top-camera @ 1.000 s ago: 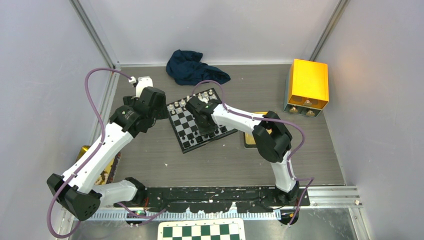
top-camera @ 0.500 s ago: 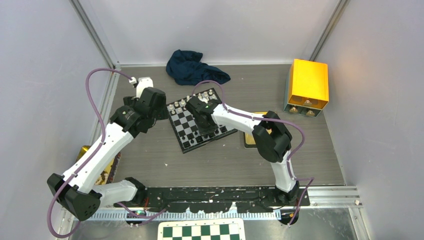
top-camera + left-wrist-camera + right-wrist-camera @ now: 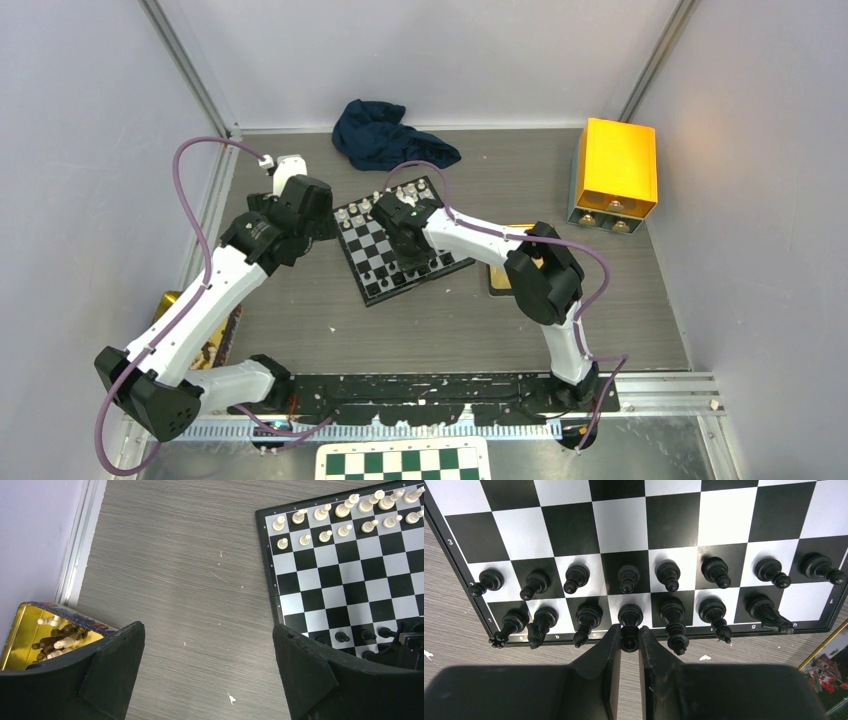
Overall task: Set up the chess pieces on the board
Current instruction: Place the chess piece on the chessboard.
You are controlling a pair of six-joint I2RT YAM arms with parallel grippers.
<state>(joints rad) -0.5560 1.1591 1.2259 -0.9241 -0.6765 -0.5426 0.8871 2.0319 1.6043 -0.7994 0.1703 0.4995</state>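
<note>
Nothing has moved over the last second: both arms hold the same pose, and the board (image 3: pixel 372 250) lies as it did, in the middle of the table. So the step is paused, not finished.

The right gripper (image 3: pixel 629 632) stays pressed together on a black back-rank piece (image 3: pixel 630 615). It may be a queen or a king; I cannot tell. The piece stands on its square at the board's 5 o'clock edge, in line with its neighbours. I think it only needs to be released.

Far toward 3 o'clock of this piece, the corner square (image 3: pixel 804 602) looks empty, so I judge one black rook is missing. The eight black pawns (image 3: pixel 627 577) are in their row.

The white pieces (image 3: pixel 325 525) fill two rows on the opposite side.

The left gripper (image 3: pixel 207 635) is still spread wide over bare table at the board's 9 o'clock, near a gold tin (image 3: pixel 20 625) of spare pieces.
</note>
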